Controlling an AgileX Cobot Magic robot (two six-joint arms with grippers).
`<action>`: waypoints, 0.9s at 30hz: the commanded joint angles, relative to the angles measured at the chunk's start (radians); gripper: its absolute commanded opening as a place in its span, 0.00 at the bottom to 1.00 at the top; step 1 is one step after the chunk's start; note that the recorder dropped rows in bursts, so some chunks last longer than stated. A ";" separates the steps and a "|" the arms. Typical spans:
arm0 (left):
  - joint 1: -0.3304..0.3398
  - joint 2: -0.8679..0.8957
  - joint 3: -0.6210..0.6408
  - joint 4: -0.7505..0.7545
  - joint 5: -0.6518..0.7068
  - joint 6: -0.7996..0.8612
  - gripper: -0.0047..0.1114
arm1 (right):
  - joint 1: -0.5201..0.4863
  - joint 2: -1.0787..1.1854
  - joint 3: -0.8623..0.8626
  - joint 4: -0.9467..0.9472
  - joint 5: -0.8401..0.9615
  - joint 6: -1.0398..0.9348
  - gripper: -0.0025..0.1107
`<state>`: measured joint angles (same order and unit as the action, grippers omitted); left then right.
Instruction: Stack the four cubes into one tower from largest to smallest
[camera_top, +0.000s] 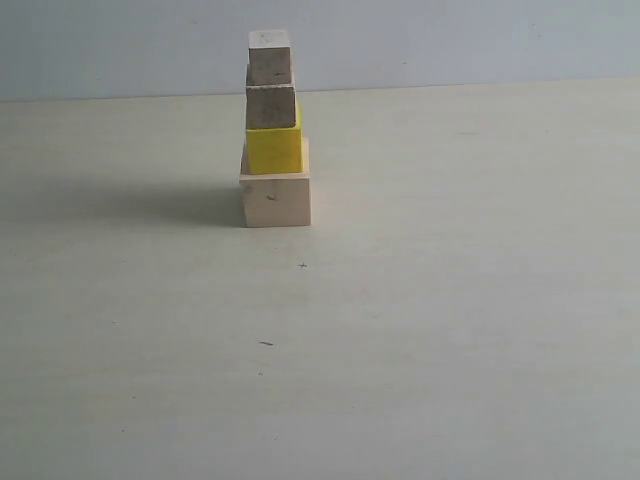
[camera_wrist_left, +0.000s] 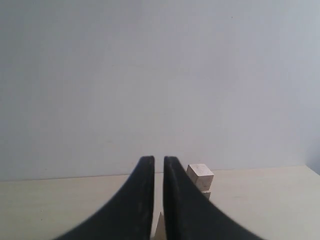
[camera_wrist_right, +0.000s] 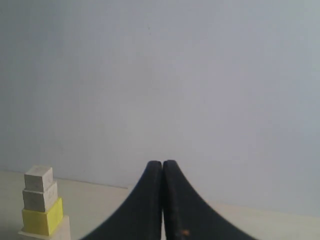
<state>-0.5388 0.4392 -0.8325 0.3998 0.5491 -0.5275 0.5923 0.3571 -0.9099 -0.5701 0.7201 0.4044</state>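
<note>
The tower stands on the table at the back left of centre in the exterior view. The largest pale wood cube (camera_top: 275, 198) is at the bottom, and the yellow cube (camera_top: 272, 150) rests on it. Above come a smaller pale cube (camera_top: 270, 107) and the smallest one (camera_top: 270, 57). No arm shows in that view. My left gripper (camera_wrist_left: 159, 159) has its black fingers almost together with only a thin slit, nothing between them; the top cube (camera_wrist_left: 201, 176) peeks out beyond one finger. My right gripper (camera_wrist_right: 162, 162) is shut and empty, with the tower (camera_wrist_right: 42, 220) well off to its side.
The pale tabletop (camera_top: 420, 330) spreads wide around the tower and carries only a few small dark specks (camera_top: 265, 343). A plain grey-blue wall (camera_top: 450, 40) rises behind the table's far edge.
</note>
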 joint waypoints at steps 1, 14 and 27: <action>0.001 -0.003 0.006 -0.001 0.002 -0.004 0.12 | 0.001 -0.008 0.006 0.019 0.061 0.013 0.02; 0.001 -0.003 0.006 -0.001 0.002 0.000 0.12 | 0.001 -0.008 0.006 0.021 0.071 0.018 0.02; 0.176 -0.109 0.006 -0.001 0.002 0.000 0.12 | 0.001 -0.008 0.006 0.021 0.071 0.018 0.02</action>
<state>-0.4480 0.3743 -0.8305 0.3998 0.5511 -0.5275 0.5923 0.3532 -0.9099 -0.5499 0.7931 0.4224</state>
